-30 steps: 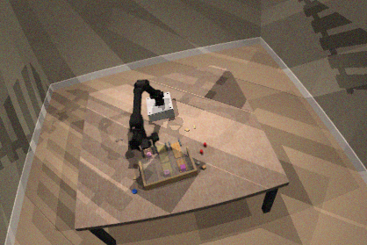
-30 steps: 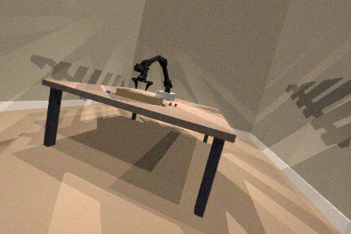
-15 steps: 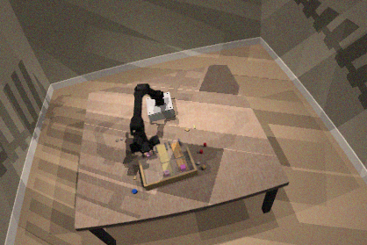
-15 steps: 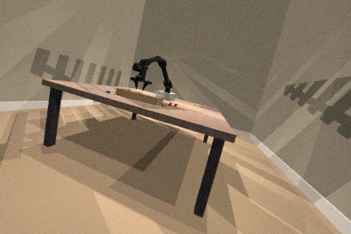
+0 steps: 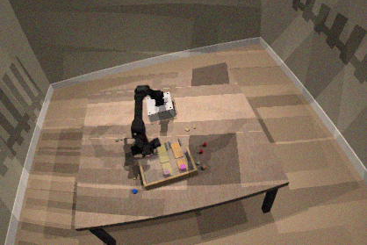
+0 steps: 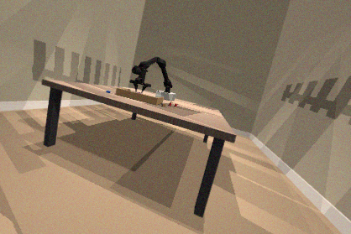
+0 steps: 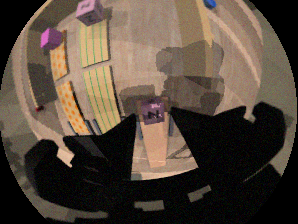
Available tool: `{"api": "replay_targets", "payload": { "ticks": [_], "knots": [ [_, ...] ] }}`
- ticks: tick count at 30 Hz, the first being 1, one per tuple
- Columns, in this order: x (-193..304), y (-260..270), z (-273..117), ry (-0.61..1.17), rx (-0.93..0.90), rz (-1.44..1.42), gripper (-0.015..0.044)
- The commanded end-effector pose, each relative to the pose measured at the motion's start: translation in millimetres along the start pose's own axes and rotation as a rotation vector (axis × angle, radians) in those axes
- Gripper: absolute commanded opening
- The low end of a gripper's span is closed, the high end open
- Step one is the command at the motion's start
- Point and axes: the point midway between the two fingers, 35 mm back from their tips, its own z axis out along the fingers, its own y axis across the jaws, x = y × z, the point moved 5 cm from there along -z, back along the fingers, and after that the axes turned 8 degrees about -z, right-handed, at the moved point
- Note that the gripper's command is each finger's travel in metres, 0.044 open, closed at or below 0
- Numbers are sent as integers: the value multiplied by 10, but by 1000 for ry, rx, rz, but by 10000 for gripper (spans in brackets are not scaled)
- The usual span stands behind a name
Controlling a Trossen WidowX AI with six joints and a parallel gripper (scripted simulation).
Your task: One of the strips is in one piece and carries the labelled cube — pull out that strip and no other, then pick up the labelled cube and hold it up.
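Observation:
The labelled purple cube (image 7: 153,108), with an N on top, stands on the far end of a plain pinkish strip (image 7: 156,145) that looks like one piece. My gripper (image 7: 153,113) (image 6: 140,91) is partly open, its fingertips on either side of the cube; contact cannot be told. A green-lined yellow strip (image 7: 101,92) (image 5: 163,152) lies in two pieces, with a mauve cube (image 7: 90,12) (image 5: 167,172) at its far end. An orange-patterned strip (image 7: 72,106) (image 5: 176,149) is also in two pieces, with a magenta cube (image 7: 51,38) (image 5: 183,167) at its end. The fingers hide part of the strips.
The wooden tray (image 5: 171,179) (image 6: 140,97) has raised walls around the strips. A white block (image 5: 159,109) (image 6: 166,96) stands near the arm's base. A blue piece (image 5: 134,191) (image 6: 108,91) (image 7: 210,3) and two red pieces (image 5: 205,144) (image 5: 201,151) lie outside the tray.

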Motion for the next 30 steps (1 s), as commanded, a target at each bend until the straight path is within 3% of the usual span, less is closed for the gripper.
{"api": "replay_targets", "payload": {
  "ticks": [1,13,17,24,28,30],
  "knots": [
    [3,-2,58,0,3,2,250],
    [11,4,228,0,3,2,250],
    [9,6,207,1,-1,2,145],
    [9,6,207,1,-1,2,98],
    [26,19,188,1,-1,2,0],
    [74,53,136,1,0,2,0]
  ]
}}
